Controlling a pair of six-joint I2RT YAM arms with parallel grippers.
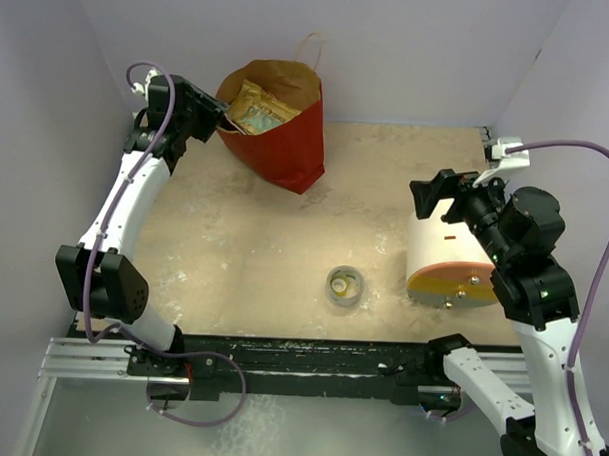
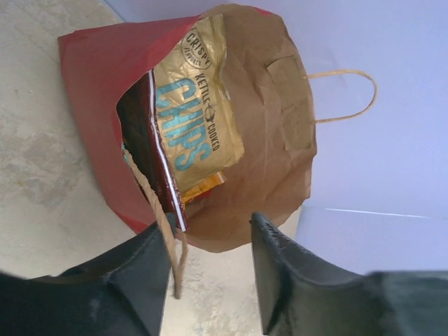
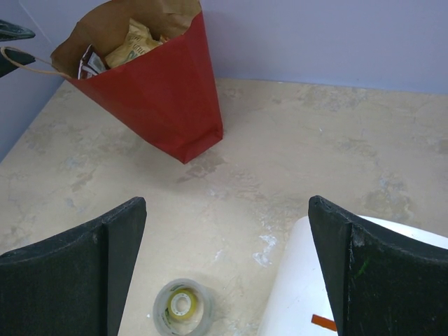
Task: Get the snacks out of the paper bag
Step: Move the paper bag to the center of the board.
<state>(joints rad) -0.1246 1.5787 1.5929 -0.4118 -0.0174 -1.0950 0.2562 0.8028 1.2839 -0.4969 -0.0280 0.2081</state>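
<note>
The paper bag point(image 1: 287, 152) stands at 11 o'clock on the counter point(image 1: 283, 257), its mouth tipped toward the left hand point(image 1: 220, 113). That hand is far nearer than the right hand point(image 1: 431, 192), which is spread wide at 3 o'clock and grips nothing. From the left wrist, the golden chips packet point(image 2: 199, 119) lies at 12 o'clock from the part-open, empty fingers. Its long axis runs 12 to 6, and the loop handle point(image 2: 168, 234) crosses between.

Left arm point(image 1: 125, 197), right arm point(image 1: 554, 387): white shells alternating with black joint housings. 2 lilac cables point(image 1: 172, 95) looping along them, 1 per arm. Left gripper point(image 2: 210, 224) and right gripper point(image 3: 225, 203) showing matte black fingers point(image 3: 364, 273), wedge-shaped, tapering toward blunt tips.
</note>
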